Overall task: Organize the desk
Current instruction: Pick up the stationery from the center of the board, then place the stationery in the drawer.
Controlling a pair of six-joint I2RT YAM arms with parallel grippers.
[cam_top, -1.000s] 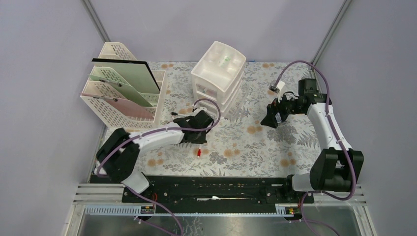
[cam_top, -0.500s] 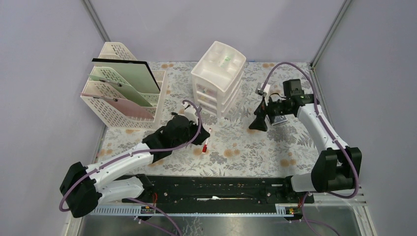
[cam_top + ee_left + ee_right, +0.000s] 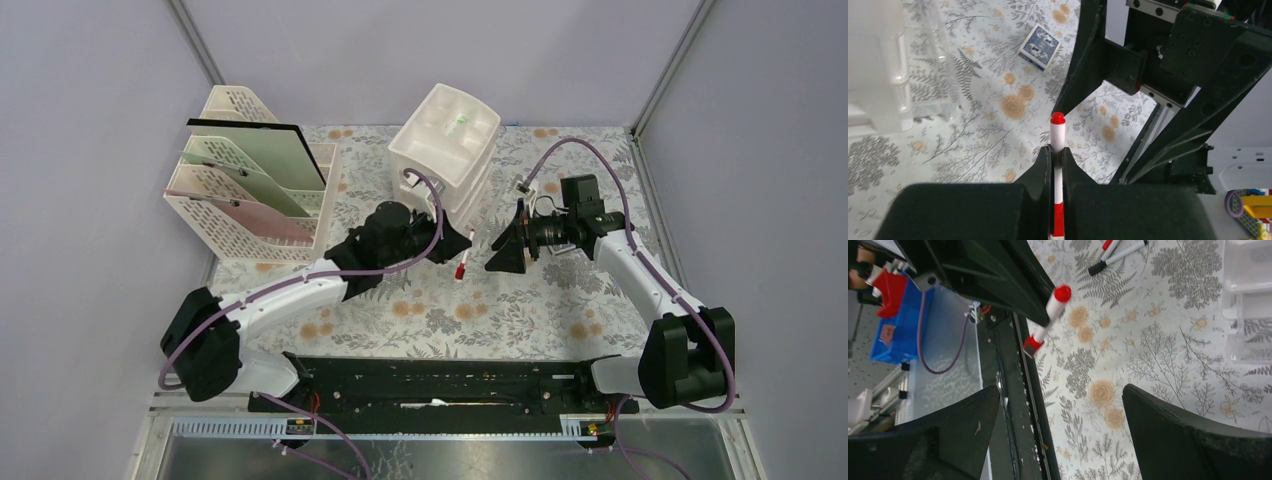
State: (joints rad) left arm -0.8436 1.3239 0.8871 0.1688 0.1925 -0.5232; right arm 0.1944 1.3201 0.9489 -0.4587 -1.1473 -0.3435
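The desk (image 3: 520,300) is covered in a pale cloth with fern leaves and orange flowers. My left gripper (image 3: 455,245) is shut on a red-and-white marker (image 3: 463,265) and holds it above the middle of the desk. In the left wrist view the marker (image 3: 1057,135) sticks out between the shut jaws of that gripper (image 3: 1057,152). My right gripper (image 3: 500,255) is open and empty, just right of the marker and facing it. In the right wrist view the marker (image 3: 1050,307) hangs ahead of the wide-open right gripper (image 3: 1062,390).
A white drawer unit (image 3: 445,150) stands at the back middle. A cream file rack (image 3: 250,190) with folders stands at the back left. A blue card box (image 3: 1039,46) lies on the cloth. Two more markers (image 3: 1118,252) lie near the drawer unit.
My left gripper has lifted the marker off the cloth and carried it right and back. My right gripper has moved left toward it, staying open.
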